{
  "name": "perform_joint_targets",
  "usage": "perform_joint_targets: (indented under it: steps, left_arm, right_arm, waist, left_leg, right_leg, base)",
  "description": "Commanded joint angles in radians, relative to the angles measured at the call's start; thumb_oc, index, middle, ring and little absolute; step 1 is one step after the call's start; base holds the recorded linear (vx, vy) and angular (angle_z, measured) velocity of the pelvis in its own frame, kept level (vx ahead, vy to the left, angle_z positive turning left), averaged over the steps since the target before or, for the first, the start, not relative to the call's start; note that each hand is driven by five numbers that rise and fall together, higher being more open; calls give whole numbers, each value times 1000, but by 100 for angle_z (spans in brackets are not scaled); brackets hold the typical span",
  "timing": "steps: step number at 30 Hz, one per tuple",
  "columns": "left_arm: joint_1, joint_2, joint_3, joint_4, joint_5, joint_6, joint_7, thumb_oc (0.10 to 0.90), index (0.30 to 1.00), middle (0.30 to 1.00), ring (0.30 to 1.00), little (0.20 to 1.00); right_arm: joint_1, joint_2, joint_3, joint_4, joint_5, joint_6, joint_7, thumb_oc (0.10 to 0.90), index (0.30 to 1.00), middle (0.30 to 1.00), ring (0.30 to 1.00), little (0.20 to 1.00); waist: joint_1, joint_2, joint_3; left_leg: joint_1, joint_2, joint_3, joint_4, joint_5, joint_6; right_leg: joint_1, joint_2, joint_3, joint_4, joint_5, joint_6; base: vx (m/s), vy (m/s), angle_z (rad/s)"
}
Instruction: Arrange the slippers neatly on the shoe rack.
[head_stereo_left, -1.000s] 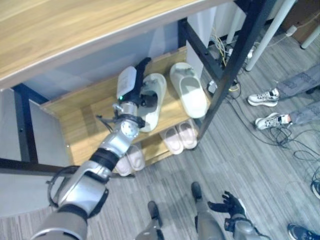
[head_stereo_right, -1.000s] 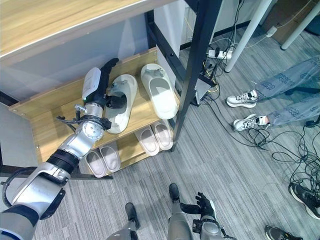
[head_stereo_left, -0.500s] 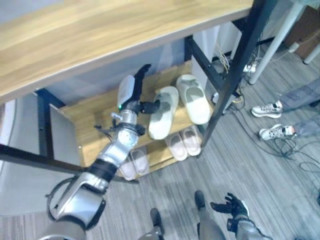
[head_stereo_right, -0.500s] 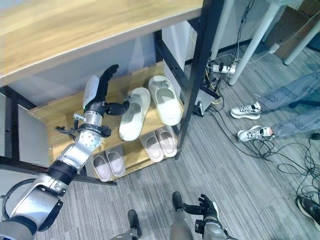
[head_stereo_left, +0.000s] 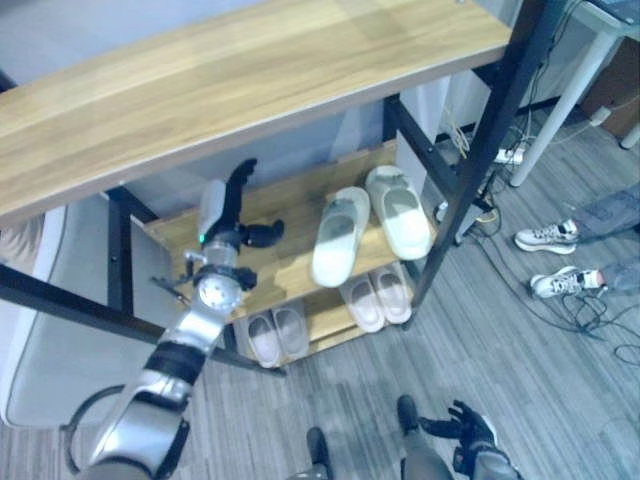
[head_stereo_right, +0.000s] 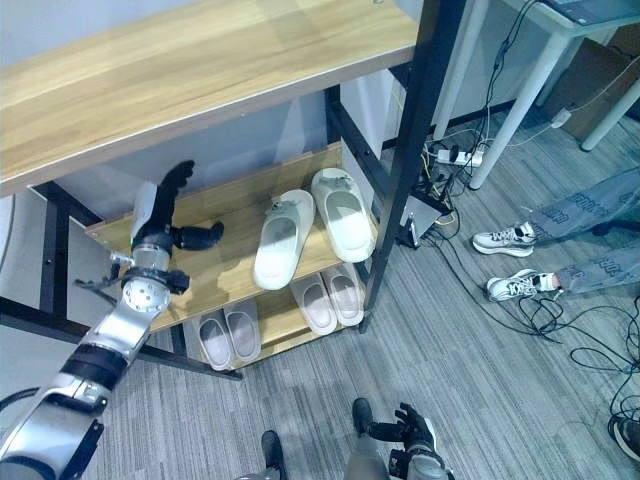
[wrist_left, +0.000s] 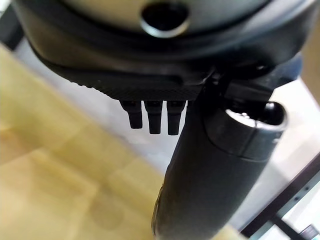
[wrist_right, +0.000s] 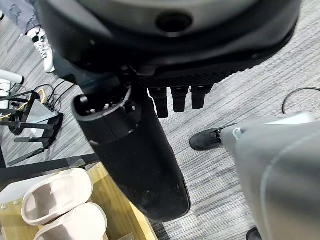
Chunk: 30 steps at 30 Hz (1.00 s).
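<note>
Two white slippers lie side by side on the shoe rack's middle shelf (head_stereo_left: 283, 268). The left slipper (head_stereo_left: 338, 236) is angled slightly and its toe end leans toward the right slipper (head_stereo_left: 401, 211). My left hand (head_stereo_left: 224, 206) hovers over the shelf's left part, open with straight fingers and the thumb sticking out. A clear gap separates it from the left slipper. My right hand (head_stereo_left: 466, 429) hangs low over the floor, open with its fingers relaxed.
Two pairs of pale pink slippers (head_stereo_left: 266, 335) (head_stereo_left: 380, 296) sit on the bottom shelf. A broad wooden top shelf (head_stereo_left: 250, 90) overhangs the rack, and a black post (head_stereo_left: 472, 160) stands at its right. A person's white sneakers (head_stereo_left: 546, 238) and cables lie on the floor to the right.
My left hand has moved away from the left white slipper and drawn back to the left along the shelf. The camera has also pulled back and shifted.
</note>
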Motion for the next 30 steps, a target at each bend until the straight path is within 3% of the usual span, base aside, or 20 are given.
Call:
perform_joint_targets:
  steps: [1,9,16,27,30]
  left_arm:
    - [-58,21,44,-32,35,-92,-13,800,900,900,900,900]
    - [118,-68,36,-107,90,-88,-71,800,900,900,900,900]
    - [190,-125,8,-182,27,-90,-154,800,900,900,900,900]
    - [155,-202,-109,-235,-73,-84,-231,800,900,900,900,900]
    - [131,-260,-166,-216,-114,-74,-241,800,900,900,900,900]
  right_arm:
    - [-4,-16,-26,10,24,-31,-1,800,900,900,900,900]
    - [-18,-8,-38,-4,23,-30,-1,800,900,900,900,900]
    - [-15,1,-39,-20,18,-20,-2,800,900,900,900,900]
    - [-28,-1,-15,-41,17,-2,-9,800,900,900,900,900]
    - [-34,1,10,-58,16,3,-12,800,900,900,900,900]
  waist:
    - [22,24,-41]
    - [32,19,-45]
    - [33,19,-51]
    - [23,28,-54]
    - [15,36,-51]
  left_leg:
    - [11,-58,-70,-2,-98,28]
    - [23,-54,-72,-2,-104,30]
    - [38,-53,-74,-2,-106,31]
    - [47,-52,-74,-2,-106,33]
    - [49,-51,-71,-2,-104,34]
  right_leg:
    - [60,24,-105,36,-166,36]
    - [73,26,-107,33,-170,32]
    - [86,29,-108,34,-174,28]
    - [95,31,-104,31,-173,27]
    - [94,34,-99,31,-173,26]
  base:
    - [0,0,0]
    - [0,0,0]
    - [0,0,0]
    - [1,-3,0]
    - [3,-10,0]
